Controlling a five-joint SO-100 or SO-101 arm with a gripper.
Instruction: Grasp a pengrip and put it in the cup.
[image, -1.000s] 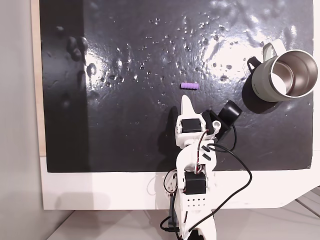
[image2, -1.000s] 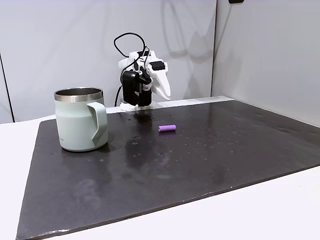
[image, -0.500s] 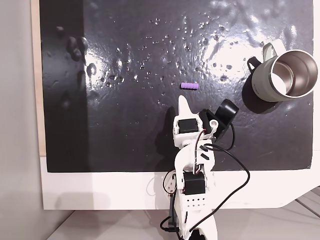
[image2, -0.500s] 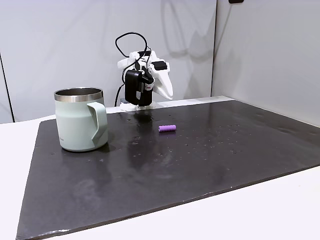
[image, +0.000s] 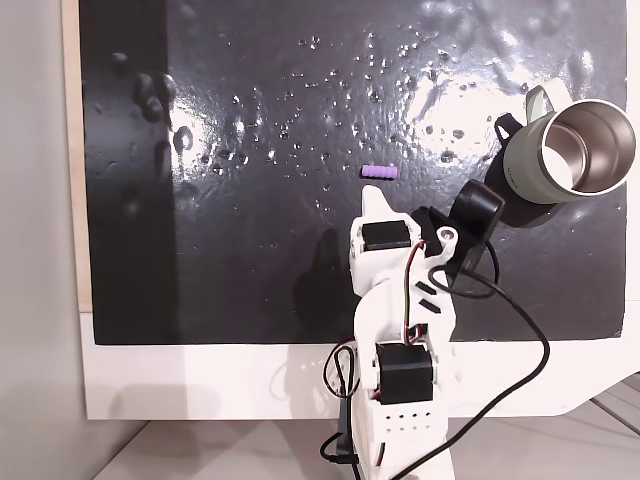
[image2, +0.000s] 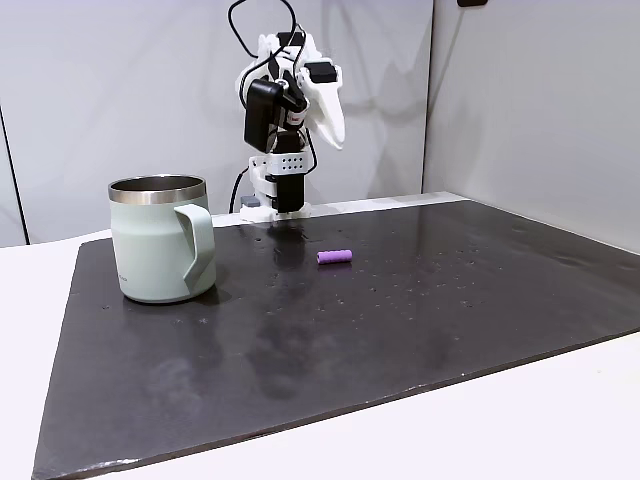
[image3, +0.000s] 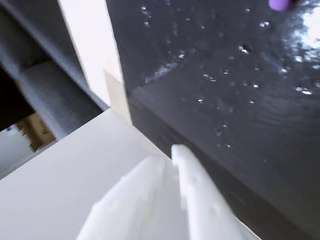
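Overhead, the small purple ribbed cylinder of the pengrip (image: 379, 172) lies on its side on a glossy black mat (image: 250, 250), its surface pocked and glinting with droplet-like specks. The white plastic gripper (image: 372, 200) points its tapered tip toward the pengrip, just short of it and raised above the mat; in the side-on fixed view (image2: 335, 135) it hangs high over the arm's base. Fingers pressed together, nothing between them, as the wrist view (image3: 172, 152) shows. The pale grey-green mug with a shiny steel interior (image: 565, 150) stands upright near the mat's right edge, handle (image2: 195, 245) rounded, well apart from the pengrip (image2: 334, 257).
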